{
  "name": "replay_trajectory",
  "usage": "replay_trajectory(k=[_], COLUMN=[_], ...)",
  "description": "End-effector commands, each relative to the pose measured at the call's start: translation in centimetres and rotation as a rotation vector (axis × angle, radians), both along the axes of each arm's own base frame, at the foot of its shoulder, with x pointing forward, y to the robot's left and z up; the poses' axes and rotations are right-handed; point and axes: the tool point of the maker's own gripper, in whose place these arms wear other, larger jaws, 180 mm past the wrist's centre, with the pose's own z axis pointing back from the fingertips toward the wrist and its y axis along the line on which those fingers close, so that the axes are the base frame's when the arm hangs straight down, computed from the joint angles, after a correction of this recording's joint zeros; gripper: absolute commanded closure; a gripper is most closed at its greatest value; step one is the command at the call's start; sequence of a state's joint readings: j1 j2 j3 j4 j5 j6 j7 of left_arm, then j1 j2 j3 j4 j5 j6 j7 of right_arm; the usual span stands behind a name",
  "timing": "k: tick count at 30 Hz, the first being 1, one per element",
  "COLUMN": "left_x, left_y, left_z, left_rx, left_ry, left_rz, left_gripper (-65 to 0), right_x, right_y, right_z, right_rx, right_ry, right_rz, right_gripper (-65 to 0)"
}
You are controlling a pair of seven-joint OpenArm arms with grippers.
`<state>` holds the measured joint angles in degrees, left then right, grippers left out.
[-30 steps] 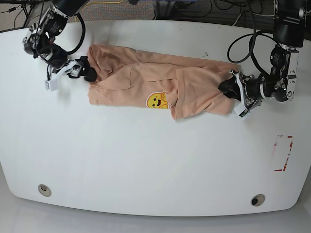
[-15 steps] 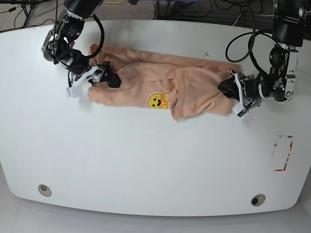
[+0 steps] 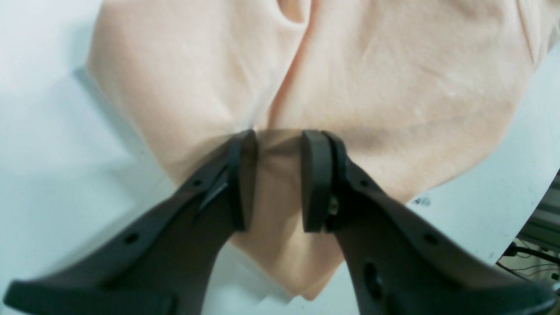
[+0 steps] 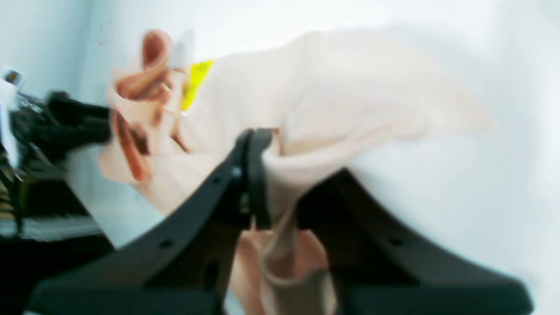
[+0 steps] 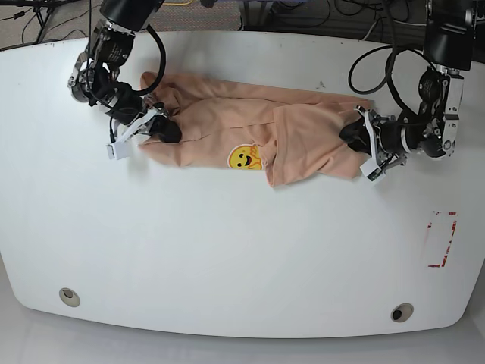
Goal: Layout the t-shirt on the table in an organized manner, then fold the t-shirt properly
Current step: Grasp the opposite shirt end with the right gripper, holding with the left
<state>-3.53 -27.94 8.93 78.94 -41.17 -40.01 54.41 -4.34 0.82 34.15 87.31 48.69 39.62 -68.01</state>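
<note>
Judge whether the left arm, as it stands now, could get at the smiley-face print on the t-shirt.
Probably not at once. The left gripper is shut on the t-shirt at its far end, so it would have to let go first. Otherwise the smiley-face print lies uncovered on top, nothing blocking it.

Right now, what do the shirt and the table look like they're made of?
The t-shirt: soft thin knit, probably cotton, matte; it creases and bunches. The table: hard, smooth, glossy white top, possibly laminate; it shows faint sheen and reflections.
</note>
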Motion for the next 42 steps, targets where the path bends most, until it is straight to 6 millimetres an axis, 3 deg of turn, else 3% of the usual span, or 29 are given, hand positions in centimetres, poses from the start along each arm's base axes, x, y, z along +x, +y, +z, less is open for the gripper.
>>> replay_trajectory(k=[1, 7, 16, 20, 28, 32, 38, 42], left_x=[0.4, 1.5, 3.0, 3.4, 3.3, 3.4, 3.4, 3.3], left_y=[0.2, -2.6, -8.7, -9.7, -9.5, -9.2, -7.6, -7.6], left_z=[-0.7, -1.3, -1.5, -1.5, -1.8, -1.8, -1.9, -2.0], left_rx=[0.062, 0.097, 0.133, 0.168, 0.187, 0.189, 0.221, 0.221], left_ry=[0.021, 0.0, -0.063, -0.083, -0.082, -0.083, -0.081, -0.08], left_rz=[0.041, 0.019, -0.055, -0.069, -0.072, -0.065, -0.061, -0.06], left_gripper=[-15.8, -15.8, -15.8, -15.8, -15.8, -15.8, -15.8, -15.8], right_x=[1.0, 1.4, 1.6, 1.5, 0.9, 0.8, 0.3, -0.1], right_y=[-2.3, -4.6, -4.8, -4.9, -5.3, -5.8, -7.1, -9.6], right_z=[1.7, 3.8, 8.1, 7.9, 6.3, 5.1, 3.9, 4.1], right_rx=[-0.054, -0.161, -0.283, -0.289, -0.263, -0.26, -0.34, -0.37], right_ry=[-0.063, -0.118, -0.24, -0.23, -0.178, -0.145, -0.119, -0.11], right_rz=[-0.004, 0.016, 0.056, 0.061, 0.048, 0.032, 0.001, -0.064], right_gripper=[-8.7, -9.4, -9.8, -10.1, -10.6, -19.2, -41.1, -47.7])
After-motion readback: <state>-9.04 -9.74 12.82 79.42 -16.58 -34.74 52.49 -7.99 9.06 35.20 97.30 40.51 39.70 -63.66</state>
